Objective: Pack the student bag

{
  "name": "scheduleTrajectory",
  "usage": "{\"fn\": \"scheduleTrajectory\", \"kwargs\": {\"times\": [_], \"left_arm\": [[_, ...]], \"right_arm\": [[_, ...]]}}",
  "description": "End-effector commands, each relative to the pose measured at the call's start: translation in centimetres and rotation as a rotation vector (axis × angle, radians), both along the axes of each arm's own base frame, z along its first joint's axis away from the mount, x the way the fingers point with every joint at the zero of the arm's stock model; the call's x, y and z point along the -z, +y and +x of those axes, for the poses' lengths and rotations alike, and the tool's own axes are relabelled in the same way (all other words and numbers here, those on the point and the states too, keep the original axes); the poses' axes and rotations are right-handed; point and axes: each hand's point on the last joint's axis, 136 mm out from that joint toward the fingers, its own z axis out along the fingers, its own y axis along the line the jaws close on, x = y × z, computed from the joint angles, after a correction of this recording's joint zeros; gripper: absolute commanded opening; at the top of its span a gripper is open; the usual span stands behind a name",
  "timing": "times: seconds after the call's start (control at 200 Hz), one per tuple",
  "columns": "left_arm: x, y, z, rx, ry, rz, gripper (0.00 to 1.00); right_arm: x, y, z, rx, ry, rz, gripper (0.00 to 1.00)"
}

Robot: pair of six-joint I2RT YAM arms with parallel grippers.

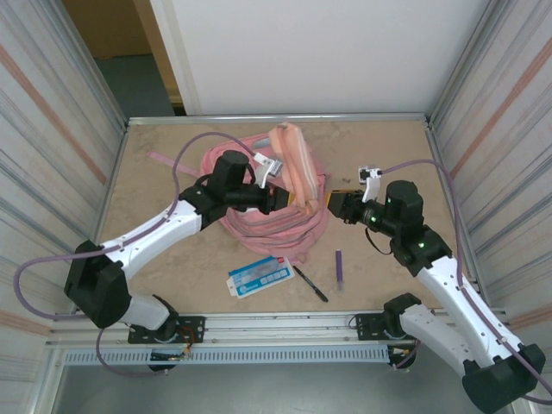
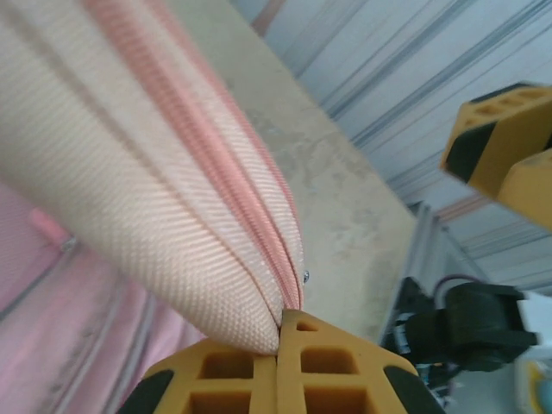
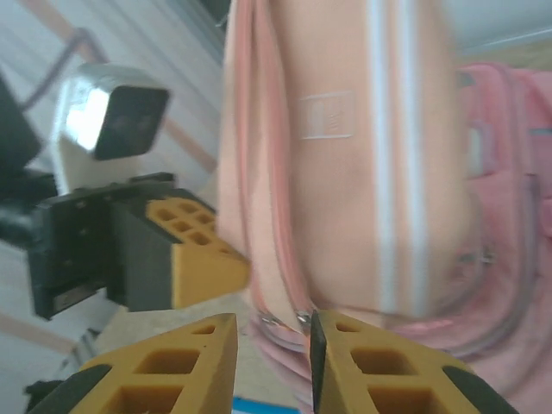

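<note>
While left pincer (image 2: 280,332) clamps pencil case (image 1: 259,226) edge, right pincer (image 3: 272,326) gapes.

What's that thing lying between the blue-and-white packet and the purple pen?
A black pen, lying slantwise between them; the top view shows it.

We see two arms, the left arm (image 1: 151,233) and the right arm (image 1: 448,289), with white shells over the long links and black rounded joint housings (image 1: 95,280) between them. A lilac cable (image 1: 185,153) loops along each. The left gripper (image 2: 282,321) and right gripper (image 3: 272,332) have yellow fingers (image 3: 172,362) with square hollows, backed in black. A white camera (image 1: 371,177) sits on each wrist. Small green lights (image 1: 422,245) glow on the right arm.
</note>
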Motion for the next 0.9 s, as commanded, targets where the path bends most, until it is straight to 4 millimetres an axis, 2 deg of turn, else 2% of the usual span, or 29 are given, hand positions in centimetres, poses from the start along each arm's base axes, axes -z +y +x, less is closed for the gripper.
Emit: {"fn": "scheduleTrajectory", "kwargs": {"times": [0.0, 0.07, 0.085, 0.14, 0.231, 0.296, 0.396, 0.481, 0.621, 0.656, 0.671, 0.717, 0.827, 0.897], "left_arm": [[0.2, 1.7, 0.2, -0.027, -0.141, 0.137, 0.0], [0.0, 1.6, -0.3, 0.004, -0.141, 0.13, 0.0], [-0.1, 1.5, -0.5, 0.015, -0.139, 0.123, 0.0], [-0.4, 1.3, -1.2, 0.04, -0.123, 0.093, 0.0], [-0.7, 1.2, -1.7, 0.034, -0.088, 0.031, 0.0], [-1.0, 1.4, -1.5, -0.008, -0.043, -0.013, 0.0], [-1.0, 1.9, -0.5, -0.11, 0.043, -0.062, 0.0], [-1.3, 2.3, 0.6, -0.195, 0.122, -0.119, 0.0], [-1.9, 2.8, 2.2, -0.307, 0.287, -0.279, 0.0], [-1.8, 2.9, 2.6, -0.339, 0.326, -0.318, 0.0], [-1.7, 3.0, 2.8, -0.353, 0.349, -0.338, 0.0], [-1.6, 3.0, 3.2, -0.386, 0.405, -0.398, 0.0], [-1.8, 2.6, 3.5, -0.4, 0.497, -0.494, 0.0], [-1.9, 2.2, 3.5, -0.398, 0.518, -0.504, 0.0]], "right_arm": [[0.1, -0.5, -0.1, 0.008, 0.012, -0.085, 0.47], [0.0, -0.8, 0.0, 0.016, -0.001, -0.11, 0.63], [0.2, -1.0, 0.2, 0.026, 0.0, -0.117, 0.71], [0.5, -1.2, 0.4, 0.03, 0.01, -0.127, 0.89], [0.7, 0.4, -0.1, -0.085, 0.095, -0.061, 1.0], [1.3, 1.3, 0.1, -0.093, 0.187, 0.01, 1.0], [3.9, 0.6, 1.2, 0.102, 0.441, 0.145, 0.99], [5.1, 1.5, 1.4, 0.155, 0.548, 0.266, 0.99], [4.9, 3.7, 2.1, 0.191, 0.524, 0.4, 0.99], [4.2, 4.1, 2.1, 0.187, 0.521, 0.438, 1.0], [4.7, 4.5, 2.4, 0.19, 0.535, 0.439, 1.0], [4.3, 5.1, 2.6, 0.183, 0.528, 0.468, 0.99], [3.2, 6.0, 3.1, 0.214, 0.503, 0.509, 0.99], [3.3, 6.5, 3.5, 0.239, 0.513, 0.514, 1.0]]}}
